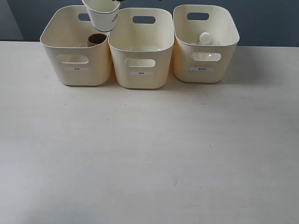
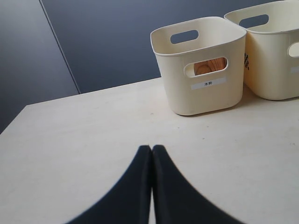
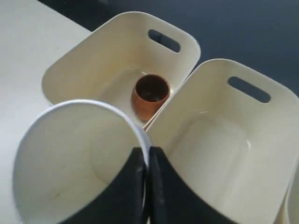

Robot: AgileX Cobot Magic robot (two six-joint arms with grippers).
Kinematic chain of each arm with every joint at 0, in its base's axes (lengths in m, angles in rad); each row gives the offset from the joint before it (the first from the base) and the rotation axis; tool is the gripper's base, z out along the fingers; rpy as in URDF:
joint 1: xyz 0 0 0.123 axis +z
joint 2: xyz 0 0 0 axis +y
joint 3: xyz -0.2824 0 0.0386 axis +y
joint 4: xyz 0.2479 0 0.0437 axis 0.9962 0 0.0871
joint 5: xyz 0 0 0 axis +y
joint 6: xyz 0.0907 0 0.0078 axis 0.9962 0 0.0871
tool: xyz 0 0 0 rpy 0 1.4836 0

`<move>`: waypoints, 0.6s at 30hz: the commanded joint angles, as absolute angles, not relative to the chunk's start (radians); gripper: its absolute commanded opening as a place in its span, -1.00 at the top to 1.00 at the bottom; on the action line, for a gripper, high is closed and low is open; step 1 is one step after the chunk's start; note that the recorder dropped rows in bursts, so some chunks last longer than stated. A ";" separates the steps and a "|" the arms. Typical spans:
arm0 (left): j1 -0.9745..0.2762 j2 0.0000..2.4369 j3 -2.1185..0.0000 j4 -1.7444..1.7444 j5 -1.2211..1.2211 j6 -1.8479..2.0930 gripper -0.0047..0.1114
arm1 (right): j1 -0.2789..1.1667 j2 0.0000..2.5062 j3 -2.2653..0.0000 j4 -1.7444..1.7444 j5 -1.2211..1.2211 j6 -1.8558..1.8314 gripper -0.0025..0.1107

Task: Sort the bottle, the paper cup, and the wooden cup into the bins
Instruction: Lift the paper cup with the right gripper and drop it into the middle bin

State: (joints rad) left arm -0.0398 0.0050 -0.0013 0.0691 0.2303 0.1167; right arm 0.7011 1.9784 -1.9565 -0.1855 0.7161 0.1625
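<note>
The white paper cup (image 1: pixel 103 16) hangs in the air above the gap between the left bin (image 1: pixel 60 51) and the middle bin (image 1: pixel 140 53). My right gripper (image 3: pixel 147 151) is shut on the wall at the cup's rim, one finger inside the paper cup (image 3: pixel 70 158) and one outside. The wooden cup (image 1: pixel 96 39) stands upright in the left bin, also seen as the wooden cup (image 3: pixel 150 95) from above. The clear bottle (image 1: pixel 205 38) with its white cap is in the right bin (image 1: pixel 226 51). My left gripper (image 2: pixel 152 148) is shut on nothing, low over the table.
The three bins stand in a row at the table's far edge against a dark wall. The middle bin (image 3: pixel 215 140) holds nothing that I can see. The left wrist view shows the left bin (image 2: pixel 201 95) with the wooden cup (image 2: pixel 209 66) through its handle hole.
</note>
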 commanded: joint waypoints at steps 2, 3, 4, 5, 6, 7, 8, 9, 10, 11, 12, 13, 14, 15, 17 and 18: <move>-0.043 0.000 0.000 0.069 0.225 0.115 0.92 | 0.687 1.992 -1.961 -0.341 0.713 0.291 0.96; -0.043 0.000 0.000 0.069 0.225 0.115 0.92 | 0.687 1.999 -1.961 -0.367 0.713 0.327 0.96; -0.043 0.000 0.000 0.069 0.225 0.115 0.92 | 0.687 2.001 -1.961 -0.403 0.713 0.355 0.96; -0.043 0.000 0.000 0.069 0.225 0.115 0.92 | 0.687 2.008 -1.961 -0.440 0.715 0.389 0.96; -0.043 0.000 0.000 0.069 0.225 0.115 0.92 | 0.687 2.016 -1.961 -0.488 0.715 0.421 0.96; -0.043 0.000 0.000 0.069 0.225 0.115 0.92 | 0.687 2.018 -1.961 -0.513 0.715 0.452 0.96; -0.043 0.000 0.000 0.069 0.225 0.115 0.92 | 0.687 2.024 -1.961 -0.535 0.715 0.475 0.96; -0.043 0.000 0.000 0.069 0.225 0.115 0.92 | 0.687 2.032 -1.961 -0.564 0.715 0.506 0.96; -0.043 0.000 0.000 0.069 0.225 0.115 0.92 | 0.687 2.037 -1.961 -0.586 0.715 0.526 0.96; -0.043 0.000 0.000 0.069 0.225 0.115 0.92 | 0.687 2.043 -1.961 -0.612 0.715 0.544 0.96; -0.043 0.000 0.000 0.069 0.225 0.115 0.92 | 0.687 2.053 -1.961 -0.633 0.715 0.567 0.96; -0.043 0.000 0.000 0.069 0.225 0.115 0.92 | 0.687 2.061 -1.961 -0.654 0.715 0.581 0.96; -0.043 0.000 0.000 0.069 0.225 0.115 0.92 | 0.687 2.071 -1.961 -0.674 0.713 0.596 0.96; -0.043 0.000 0.000 0.069 0.225 0.115 0.92 | 0.687 2.082 -1.961 -0.693 0.713 0.612 0.96; -0.043 0.000 0.000 0.069 0.225 0.115 0.92 | 0.687 2.100 -1.961 -0.728 0.713 0.657 0.96; -0.043 0.000 0.000 0.069 0.225 0.115 0.92 | 0.687 2.106 -1.961 -0.735 0.710 0.676 0.96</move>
State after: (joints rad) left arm -0.0398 0.0050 -0.0013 0.0691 0.2303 0.1167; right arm 0.6928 2.0882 -1.9565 -0.6858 0.7179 0.6218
